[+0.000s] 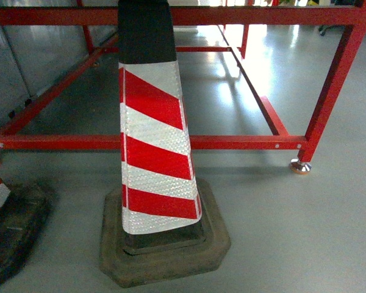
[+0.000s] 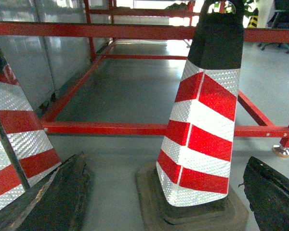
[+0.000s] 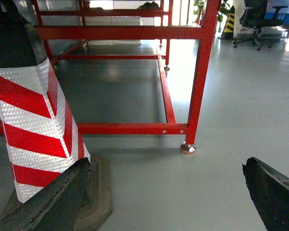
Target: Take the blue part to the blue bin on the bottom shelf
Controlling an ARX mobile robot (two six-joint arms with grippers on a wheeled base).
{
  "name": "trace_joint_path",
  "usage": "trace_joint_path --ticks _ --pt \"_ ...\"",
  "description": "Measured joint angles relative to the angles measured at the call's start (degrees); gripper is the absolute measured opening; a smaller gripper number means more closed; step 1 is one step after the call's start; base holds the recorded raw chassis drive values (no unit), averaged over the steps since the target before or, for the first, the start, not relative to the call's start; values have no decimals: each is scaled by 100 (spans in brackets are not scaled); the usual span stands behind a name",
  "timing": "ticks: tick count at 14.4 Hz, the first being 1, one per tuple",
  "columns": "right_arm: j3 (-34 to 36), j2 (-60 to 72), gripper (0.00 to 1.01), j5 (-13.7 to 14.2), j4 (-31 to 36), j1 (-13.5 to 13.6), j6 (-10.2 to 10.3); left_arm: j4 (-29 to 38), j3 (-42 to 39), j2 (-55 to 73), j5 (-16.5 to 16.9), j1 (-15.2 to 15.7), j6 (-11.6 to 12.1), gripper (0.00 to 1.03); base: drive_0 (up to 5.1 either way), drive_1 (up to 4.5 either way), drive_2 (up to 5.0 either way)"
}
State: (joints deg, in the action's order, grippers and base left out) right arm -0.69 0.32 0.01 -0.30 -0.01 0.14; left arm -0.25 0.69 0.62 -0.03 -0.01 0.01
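A: Head view?
B: Close above the striped cone (image 1: 155, 152), slanting down, facing the red frame (image 1: 244, 141).
A: Wrists?
B: Low, left and right of that cone (image 2: 202, 130) (image 3: 36, 125); all share it.

We saw a traffic cone (image 1: 154, 146) with slanted red and white reflective stripes, a black top and a dark grey-brown base (image 1: 165, 256). Behind it the frame (image 1: 232, 141) was bright red. The floor (image 1: 305, 232) was pale grey and glossy.
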Motion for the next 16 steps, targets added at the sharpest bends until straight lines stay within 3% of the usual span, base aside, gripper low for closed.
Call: trace_joint_path --ticks 16 --pt "0 0 98 2 -2 0 4 -2 0 0 4 0 2 98 0 0 0"
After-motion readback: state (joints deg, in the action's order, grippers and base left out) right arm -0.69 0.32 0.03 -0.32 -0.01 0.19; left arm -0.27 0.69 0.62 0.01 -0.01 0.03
